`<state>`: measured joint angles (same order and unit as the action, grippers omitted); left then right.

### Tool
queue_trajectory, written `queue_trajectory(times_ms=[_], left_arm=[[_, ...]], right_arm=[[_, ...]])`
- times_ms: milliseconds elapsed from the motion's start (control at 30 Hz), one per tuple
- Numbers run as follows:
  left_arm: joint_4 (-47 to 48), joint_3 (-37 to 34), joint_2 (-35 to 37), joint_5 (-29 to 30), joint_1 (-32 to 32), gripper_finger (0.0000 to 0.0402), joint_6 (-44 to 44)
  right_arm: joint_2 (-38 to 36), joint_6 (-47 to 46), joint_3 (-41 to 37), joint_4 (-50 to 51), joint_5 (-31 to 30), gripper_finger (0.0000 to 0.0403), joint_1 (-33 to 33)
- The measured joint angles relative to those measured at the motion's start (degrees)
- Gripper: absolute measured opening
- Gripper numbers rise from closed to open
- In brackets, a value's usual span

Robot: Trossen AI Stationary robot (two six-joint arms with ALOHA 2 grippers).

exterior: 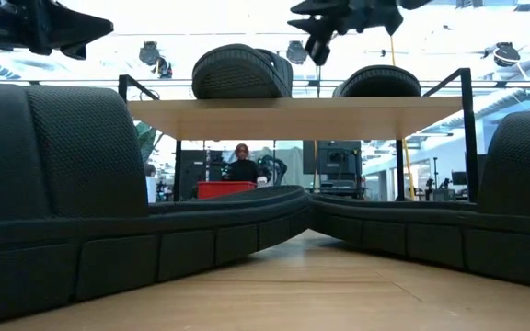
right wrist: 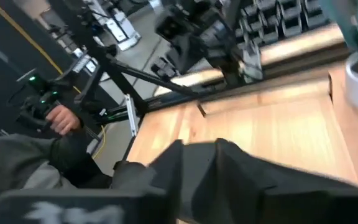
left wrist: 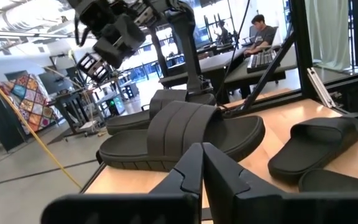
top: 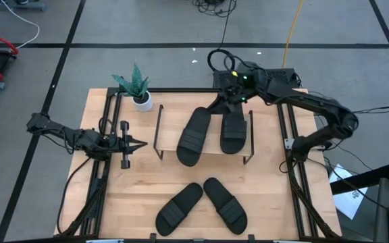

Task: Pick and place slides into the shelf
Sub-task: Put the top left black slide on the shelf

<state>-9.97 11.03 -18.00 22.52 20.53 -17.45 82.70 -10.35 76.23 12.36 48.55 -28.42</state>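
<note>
The shelf [top: 213, 143] stands mid-table, its light top board [exterior: 293, 110] on a black wire frame. Two black slides lie soles down on that board: one skewed [top: 194, 135], one straight [top: 234, 131]. Two more slides [top: 179, 208] [top: 225, 204] lie on the table near its front edge, heels meeting in a V. My right gripper [top: 229, 94] hovers above the shelf's far edge, over the far ends of the upper slides [exterior: 325, 44], clear of them. My left gripper [top: 142, 144] is shut and held level to the left of the shelf, with nothing in it [left wrist: 202, 152].
A potted plant [top: 135, 88] stands at the table's far left corner. Black rails [top: 107, 155] run along the table's left and right sides. Bare wood lies between the shelf and the front pair of slides. People sit in the room beyond the table [left wrist: 260, 31].
</note>
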Motion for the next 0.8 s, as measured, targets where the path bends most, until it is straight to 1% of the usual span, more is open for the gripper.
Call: queue_trajectory(times_ms=[167,233,300,400,533,700,800], left_arm=[[2.0,0.0,0.0,0.0,0.0,0.0002,0.0],[2.4,0.0,0.0,0.0,0.0,0.0005,0.0],[2.6,0.0,0.0,0.0,0.0,0.0011,0.0],[2.7,0.0,0.0,0.0,0.0,0.0021,0.0],[3.1,0.0,0.0,0.0,0.0,0.0025,0.0],[3.6,0.0,0.0,0.0,0.0,0.0013,0.0],[3.9,0.0,0.0,-0.1,0.0,0.0003,0.0]], right_arm=[[5.1,-4.1,3.5,3.2,-0.3,0.0185,0.0],[6.4,-4.6,4.2,4.0,-0.4,0.0212,0.3],[7.4,-4.6,4.3,4.2,-0.3,0.0226,0.7],[8.6,-3.3,4.3,4.9,-0.2,0.0231,1.6],[10.0,-0.9,4.3,5.9,1.0,0.0221,3.7],[11.2,0.6,4.3,8.4,0.7,0.0215,5.7],[11.6,1.6,4.3,10.0,-1.1,0.0215,7.0]])
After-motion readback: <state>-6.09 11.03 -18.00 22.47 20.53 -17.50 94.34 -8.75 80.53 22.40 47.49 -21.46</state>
